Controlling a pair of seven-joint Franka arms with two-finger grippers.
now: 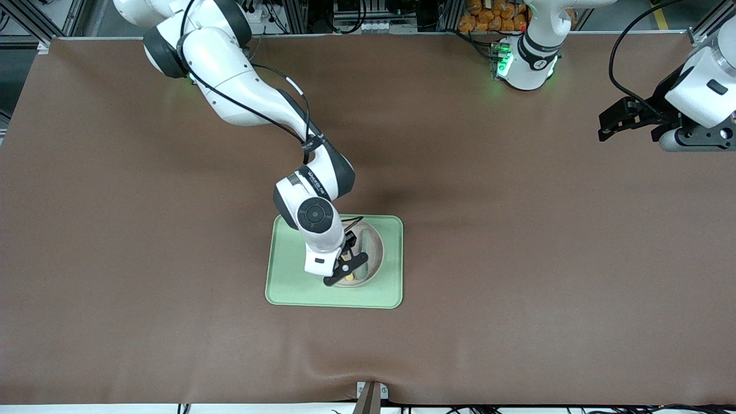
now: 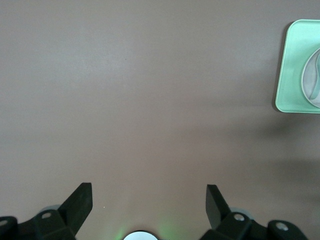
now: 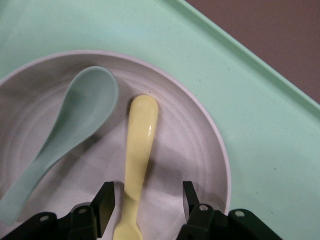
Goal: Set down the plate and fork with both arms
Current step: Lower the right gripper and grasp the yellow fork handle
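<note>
The beige plate [image 1: 372,246] lies on the light-green tray [image 1: 287,290]. The pale-yellow fork [image 3: 140,145] lies in the plate [image 3: 202,145] beside a grey-green spoon [image 3: 75,130]. My right gripper [image 1: 345,270] is low over the plate, open [image 3: 147,190]; its fingers stand on either side of the fork's neck without touching it. My left gripper [image 1: 601,127] waits, open and empty, over the bare table at the left arm's end [image 2: 149,192]. The fork's tines are hidden under the gripper.
The tray [image 3: 260,115] sits mid-table, nearer the front camera than the arm bases; its corner and the plate [image 2: 314,75] also show in the left wrist view. Brown mat [image 1: 517,259] surrounds it. The left arm's base [image 1: 526,63] stands at the table's back edge.
</note>
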